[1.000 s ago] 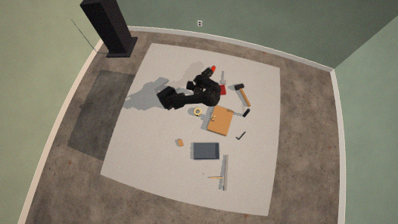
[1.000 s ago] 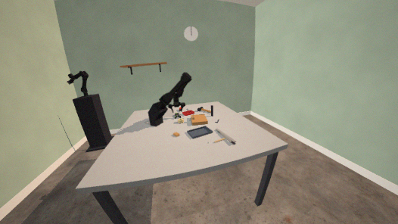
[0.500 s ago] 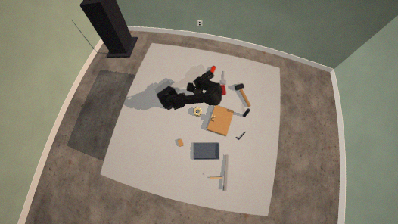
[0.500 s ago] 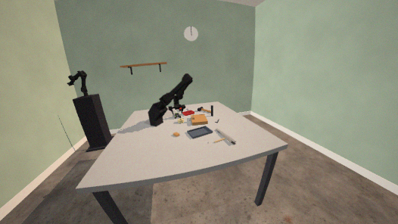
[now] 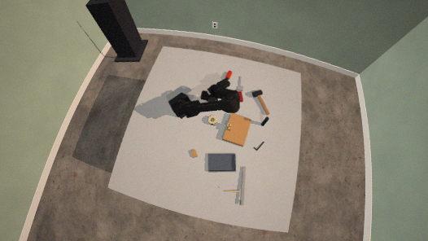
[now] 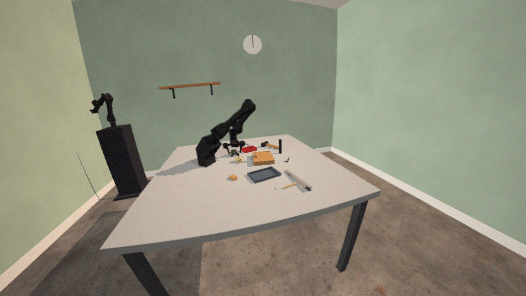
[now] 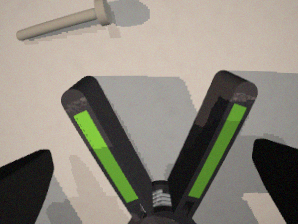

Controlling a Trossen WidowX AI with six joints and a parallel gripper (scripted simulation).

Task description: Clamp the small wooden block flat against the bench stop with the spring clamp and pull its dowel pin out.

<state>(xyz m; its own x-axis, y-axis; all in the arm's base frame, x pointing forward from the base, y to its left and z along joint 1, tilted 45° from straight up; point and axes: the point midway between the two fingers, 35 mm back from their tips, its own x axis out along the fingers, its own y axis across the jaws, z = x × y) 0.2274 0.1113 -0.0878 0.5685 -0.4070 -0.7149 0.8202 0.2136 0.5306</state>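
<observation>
fingers of the gripper standing wide apart, gripping nothing; their tips are flanking the spring clamp, one outside each handle, with space showing on both sides; this placing is probably serving a squeeze across both handles, which would be opening the clamp's own mouth for the block; the handles are pointing away from the palm, so the pivot end is sitting nearer it; the headed peg is lying beyond the handle ends, well ahead of the fingers, likely out of the closing path; the orange-brown board is waiting off to one side of the fingers, presumably as the place for clamping; whether the small tan piece, farther from the fingers than the board, is being the task's block, i am not able to tell;

the clamp is looking dark, nearly black, its handles spreading in a v; bright green strips are running along them, rounded ends are showing brownish scuffs; a pale ribbed coil is showing at the pivot, between the handle roots; its mouth is falling outside the wrist view;
</observation>
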